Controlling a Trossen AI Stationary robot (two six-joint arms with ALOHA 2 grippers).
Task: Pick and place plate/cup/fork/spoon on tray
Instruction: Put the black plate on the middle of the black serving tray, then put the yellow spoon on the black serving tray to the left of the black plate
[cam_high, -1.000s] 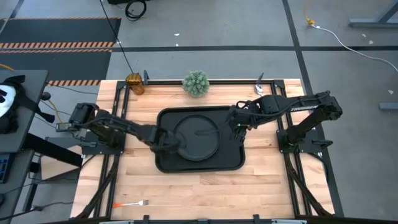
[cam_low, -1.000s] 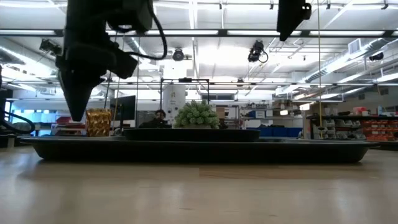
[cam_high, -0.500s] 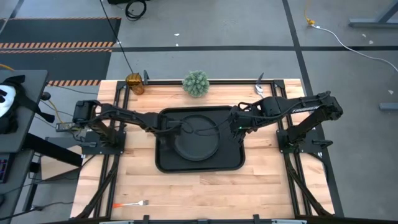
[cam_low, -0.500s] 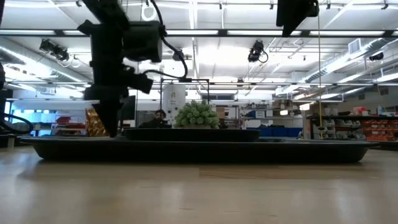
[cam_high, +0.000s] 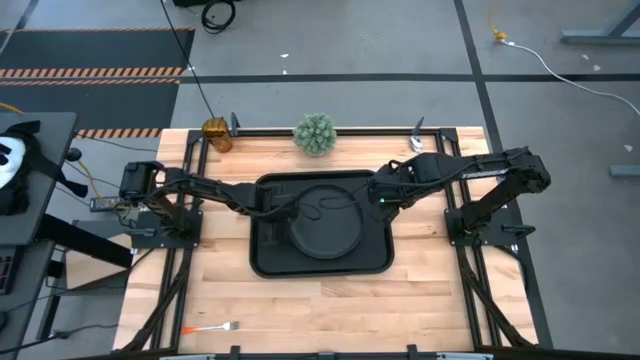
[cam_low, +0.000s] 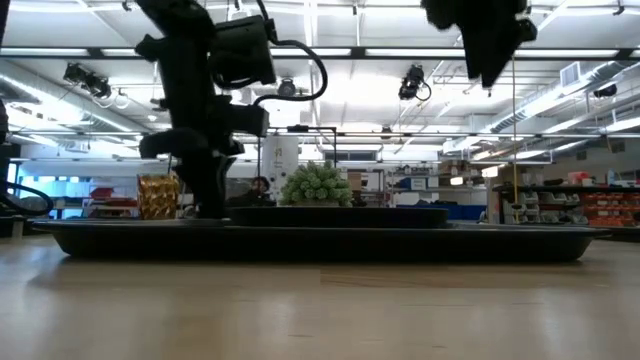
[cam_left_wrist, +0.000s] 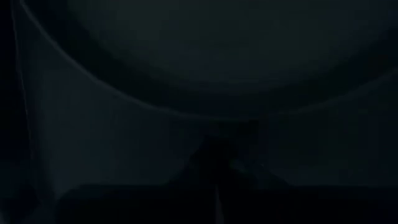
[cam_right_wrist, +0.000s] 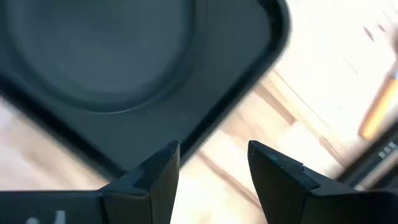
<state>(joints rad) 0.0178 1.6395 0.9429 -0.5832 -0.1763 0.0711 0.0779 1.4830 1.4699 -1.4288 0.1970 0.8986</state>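
The plate lay flat inside the tray, resting on the tray floor and nearer the tray's right half, so this item appeared to be already placed. The tray sat at the middle of the table, within reach of both arms.

The left pincer was clenched, with nothing between its fingers, and stood low over the tray floor at the plate's left rim. Its closed tip suited nudging the plate sideways rather than lifting it; whether it touched the rim could not be told. The left wrist view showed only the plate's curved edge close ahead.

The right pincer was released, fingers apart and holding nothing, raised above the tray's right rear corner, in motion and clear of the plate.

The cup stood at the table's rear left corner, well apart from the tray, well to the left of the green plant. A fork lay at the front edge. Both were judged still to be placed.
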